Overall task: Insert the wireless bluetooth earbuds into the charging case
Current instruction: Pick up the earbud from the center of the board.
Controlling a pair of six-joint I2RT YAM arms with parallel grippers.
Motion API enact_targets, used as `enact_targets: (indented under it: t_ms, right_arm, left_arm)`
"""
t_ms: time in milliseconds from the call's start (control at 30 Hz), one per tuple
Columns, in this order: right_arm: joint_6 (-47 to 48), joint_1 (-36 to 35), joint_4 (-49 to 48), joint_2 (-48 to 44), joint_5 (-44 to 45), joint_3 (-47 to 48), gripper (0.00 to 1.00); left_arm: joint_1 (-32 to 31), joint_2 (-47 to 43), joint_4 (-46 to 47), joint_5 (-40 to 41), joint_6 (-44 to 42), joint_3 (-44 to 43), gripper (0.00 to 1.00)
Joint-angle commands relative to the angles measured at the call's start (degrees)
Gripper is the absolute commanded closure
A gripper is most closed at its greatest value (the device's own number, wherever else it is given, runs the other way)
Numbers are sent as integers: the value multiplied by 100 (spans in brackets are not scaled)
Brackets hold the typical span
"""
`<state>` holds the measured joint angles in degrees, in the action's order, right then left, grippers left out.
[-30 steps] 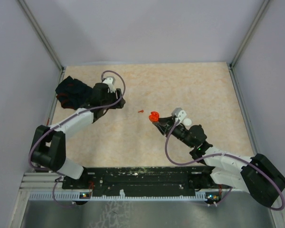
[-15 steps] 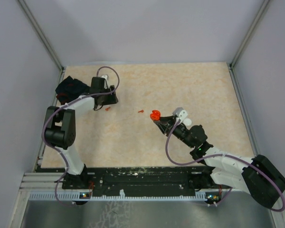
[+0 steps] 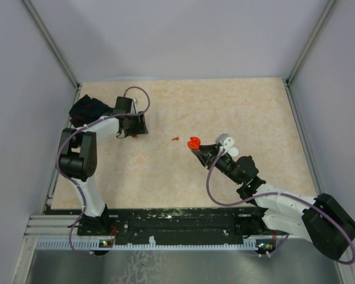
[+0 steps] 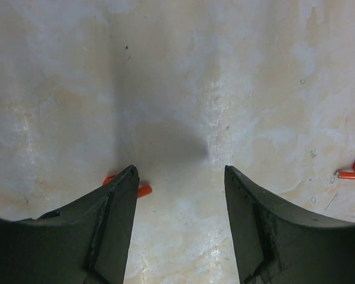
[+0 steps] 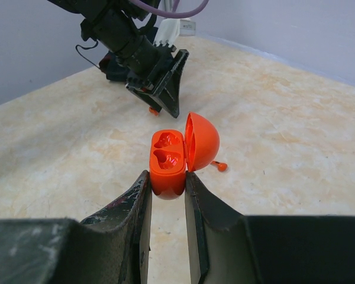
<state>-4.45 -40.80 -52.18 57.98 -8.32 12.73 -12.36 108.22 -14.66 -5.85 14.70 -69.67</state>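
Observation:
The orange charging case (image 5: 167,161) is held up off the table with its lid (image 5: 202,141) swung open and both sockets empty. My right gripper (image 5: 166,177) is shut on its lower body; from above the case (image 3: 193,142) shows at table centre. One small orange earbud (image 5: 220,166) lies on the table just beyond the case, and in the overhead view this earbud (image 3: 176,139) sits left of it. A second earbud (image 4: 143,190) lies beside my left gripper's left finger, partly hidden by it. My left gripper (image 4: 178,171) is open, tips down close to the table, nothing between them.
A black cloth (image 3: 87,111) lies bunched at the table's left edge, just behind the left gripper (image 3: 134,128). Grey walls (image 3: 183,35) close in the back and sides. Both arm bases stand on the black rail (image 3: 177,222) at the near edge.
The left arm has lowered its gripper toward the table, with a slight shift sideways. The right arm and case have not moved.

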Motion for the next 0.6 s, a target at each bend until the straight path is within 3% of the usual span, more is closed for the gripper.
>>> enact_targets:
  t_ms: [0,433,567]
  right_arm:
    - [66,-69,-163,-189,62,19,100]
    - [37,-69,-134,-252,21,22,100]
    - [38,-69,-125,-252,17,28,100]
  left_arm:
    - [15,-177,-403,-105,-11,9,35]
    - [14,-869,-284,-422,-16,240,35]
    - [14,-1024,-379,60,-133,159,36]
